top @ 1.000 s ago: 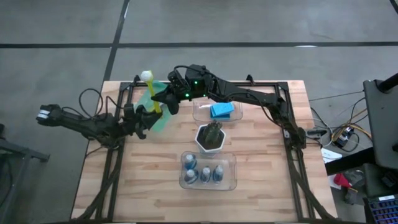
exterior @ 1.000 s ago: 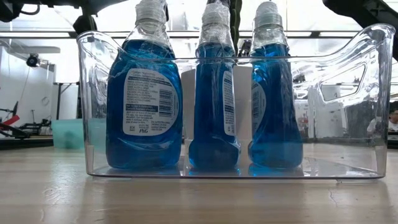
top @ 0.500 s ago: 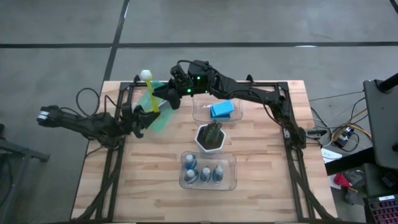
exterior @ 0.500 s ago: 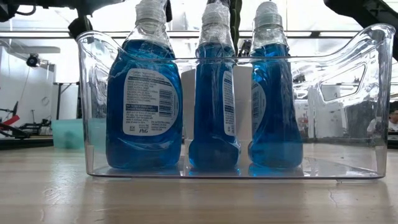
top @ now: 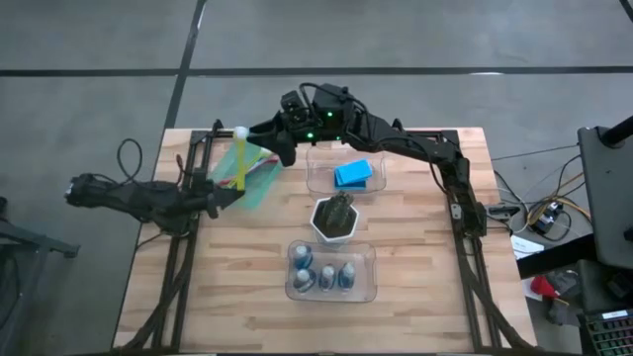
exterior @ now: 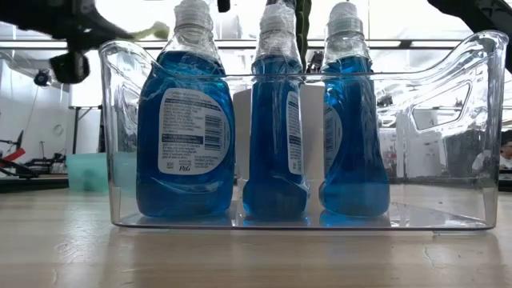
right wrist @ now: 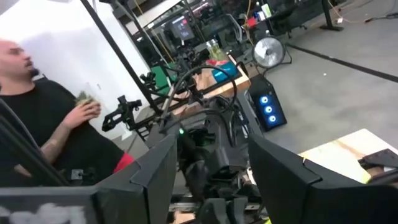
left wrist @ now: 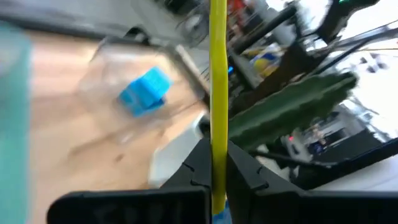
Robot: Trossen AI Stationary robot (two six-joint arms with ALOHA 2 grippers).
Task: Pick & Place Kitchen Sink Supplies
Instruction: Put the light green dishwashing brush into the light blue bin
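Bottles sat four in near clear bin; sponge in far bin: sorted. Yellow brush remained, clamped upright in left gripper over green tray. Right gripper hung unclenched, empty.

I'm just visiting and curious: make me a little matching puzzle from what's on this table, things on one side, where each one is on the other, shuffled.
Things:
1. yellow brush
2. blue sponge
3. blue-liquid bottles
4. white pot with plant

Places:
A. in the clear bin nearest the table's front edge
B. standing on the wood between the two clear bins
C. gripped by the left gripper
D. in the clear bin near the table's back edge

Pairs: 1-C, 2-D, 3-A, 4-B
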